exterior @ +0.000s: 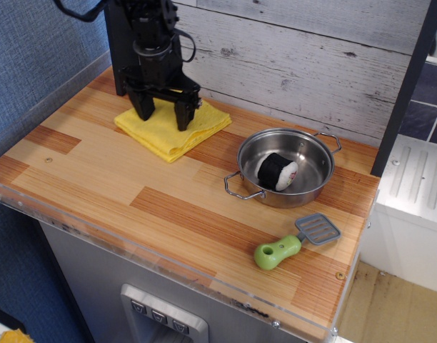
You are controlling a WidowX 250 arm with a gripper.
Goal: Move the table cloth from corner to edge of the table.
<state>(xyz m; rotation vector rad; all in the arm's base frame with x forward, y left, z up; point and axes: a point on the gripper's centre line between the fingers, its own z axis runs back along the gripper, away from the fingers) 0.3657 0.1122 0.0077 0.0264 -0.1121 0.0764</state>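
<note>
The bright yellow folded table cloth point(170, 134) lies at the back left corner of the wood-plank table point(133, 186). My black gripper point(163, 118) stands upright over the cloth with its two fingers spread apart, the tips down on the cloth's top surface. Nothing is pinched between the fingers. The arm hides the cloth's back part.
A steel pan point(297, 179) with a black and white object point(277, 171) in it stands to the right of the cloth. A green-handled spatula point(293, 243) lies near the front right. A clear acrylic rim point(161, 271) runs along the front edge. A plank wall point(311, 64) is behind.
</note>
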